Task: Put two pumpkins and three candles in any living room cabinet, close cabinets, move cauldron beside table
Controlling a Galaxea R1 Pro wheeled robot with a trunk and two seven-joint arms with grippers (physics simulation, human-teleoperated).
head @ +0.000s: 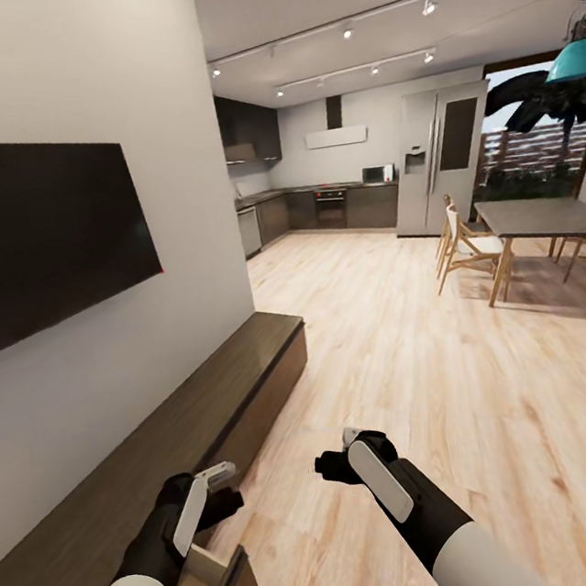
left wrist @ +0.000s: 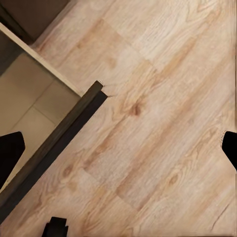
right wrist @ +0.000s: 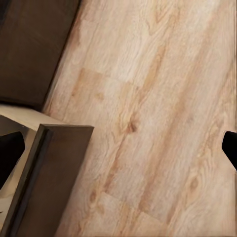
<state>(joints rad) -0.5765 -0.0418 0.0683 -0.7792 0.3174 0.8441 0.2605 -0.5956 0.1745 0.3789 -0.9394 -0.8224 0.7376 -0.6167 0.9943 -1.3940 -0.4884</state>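
Note:
The long low dark-brown cabinet (head: 204,388) runs along the left wall under a black TV (head: 45,233). One of its drawers (head: 220,585) stands pulled out at the near end; its pale inside (left wrist: 29,98) looks empty where it shows, behind its dark front panel (right wrist: 54,173). My left gripper (head: 224,489) hovers open just above that drawer's outer corner, over the floor (left wrist: 118,150). My right gripper (head: 338,458) hangs open over the wood floor beside it (right wrist: 120,148), holding nothing. The pumpkins, candles and cauldron are out of view.
Light wood floor (head: 407,389) stretches ahead toward a kitchen with a steel fridge (head: 442,162). A dining table (head: 551,217) with wooden chairs (head: 468,251) stands at the far right. The white wall (head: 70,73) borders the left side.

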